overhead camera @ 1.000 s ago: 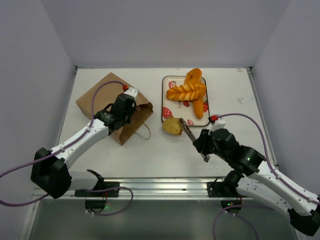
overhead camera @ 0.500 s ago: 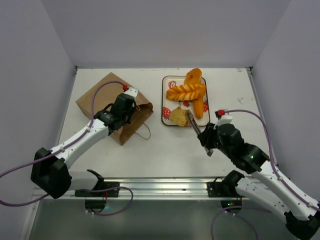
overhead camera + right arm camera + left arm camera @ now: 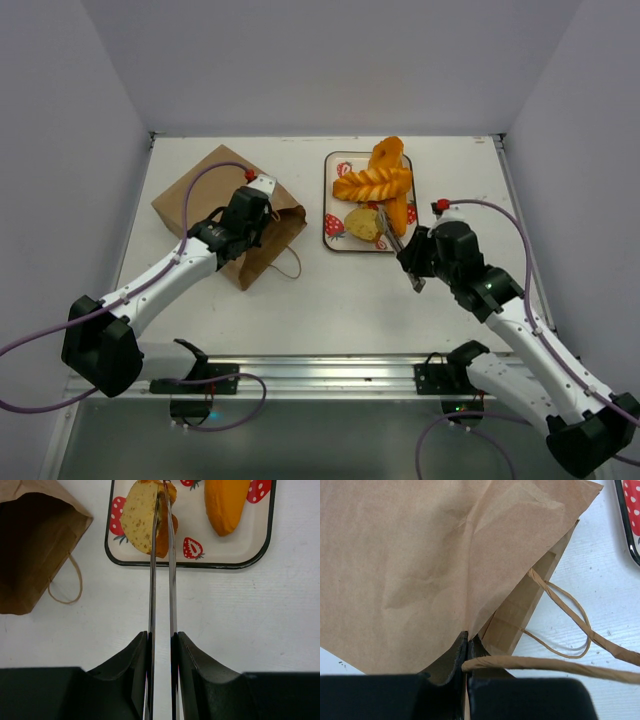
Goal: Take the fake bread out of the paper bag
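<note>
White tabletop (image 3: 300, 295): right gripper (image 3: 161, 650), squeezing tongs (image 3: 152, 580) on pale bread (image 3: 137, 517), has carried it onto tray (image 3: 250, 537), perhaps resting there; only release remains. Left gripper (image 3: 467, 647) pinches bag (image 3: 410, 555).

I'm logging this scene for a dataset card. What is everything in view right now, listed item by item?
table: one, white, under everything
paper bag: one, brown, lying on the table's left
tray: one, strawberry print, far centre
fake bread: four visible, golden-orange, all at the tray
paler piece: one of those four, between the tongs' tips
tongs: one, metal, reaching over the tray
left gripper: black, jaws shut on the paper bag's edge
right gripper: black, jaws shut on the tongs
</note>
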`<state>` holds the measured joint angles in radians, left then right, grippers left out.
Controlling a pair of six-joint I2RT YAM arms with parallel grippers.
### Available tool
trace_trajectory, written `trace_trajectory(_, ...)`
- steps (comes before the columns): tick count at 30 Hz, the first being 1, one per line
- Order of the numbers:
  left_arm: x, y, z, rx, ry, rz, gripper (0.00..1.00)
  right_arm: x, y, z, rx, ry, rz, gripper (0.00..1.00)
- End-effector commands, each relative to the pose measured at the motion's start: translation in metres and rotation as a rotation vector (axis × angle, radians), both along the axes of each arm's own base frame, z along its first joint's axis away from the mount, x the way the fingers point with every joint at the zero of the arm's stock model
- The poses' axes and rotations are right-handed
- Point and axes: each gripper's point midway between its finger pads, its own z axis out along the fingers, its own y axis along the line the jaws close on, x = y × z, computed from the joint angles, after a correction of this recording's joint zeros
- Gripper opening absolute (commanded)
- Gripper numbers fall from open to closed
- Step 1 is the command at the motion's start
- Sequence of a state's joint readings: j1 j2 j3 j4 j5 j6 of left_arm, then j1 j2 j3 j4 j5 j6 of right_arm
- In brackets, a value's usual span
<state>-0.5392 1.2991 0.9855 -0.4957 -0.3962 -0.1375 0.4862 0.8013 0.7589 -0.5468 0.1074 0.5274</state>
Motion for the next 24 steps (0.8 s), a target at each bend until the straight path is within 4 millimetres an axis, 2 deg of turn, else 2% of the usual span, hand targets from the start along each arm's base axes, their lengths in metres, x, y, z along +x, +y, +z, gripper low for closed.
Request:
trace_trajectory(1, 0.003, -0.002, 0.010, -0.024, -0.020, -0.002, 0.00, 0.021, 0.009, 0.029, 0.036, -0.099, 0.016, 0.13)
trace_trajectory(5, 0.002, -0.003, 0.010, -0.030, -0.020, -0.007, 0.00, 0.035, 0.012, 0.028, 0.038, -0.103, 0.010, 0.13)
trace_trajectory(10, 0.001, -0.005, 0.012, -0.040, -0.019, -0.016, 0.00, 0.049, 0.025, 0.014, 0.073, -0.074, 0.032, 0.12)
trace_trajectory(16, 0.001, -0.008, 0.012, -0.048, -0.017, -0.028, 0.00, 0.062, 0.034, 0.002, 0.084, -0.052, 0.040, 0.12)
trace_trajectory(24, 0.001, -0.007, 0.012, -0.046, -0.019, -0.024, 0.00, 0.069, 0.036, -0.011, 0.063, -0.028, 0.040, 0.13)
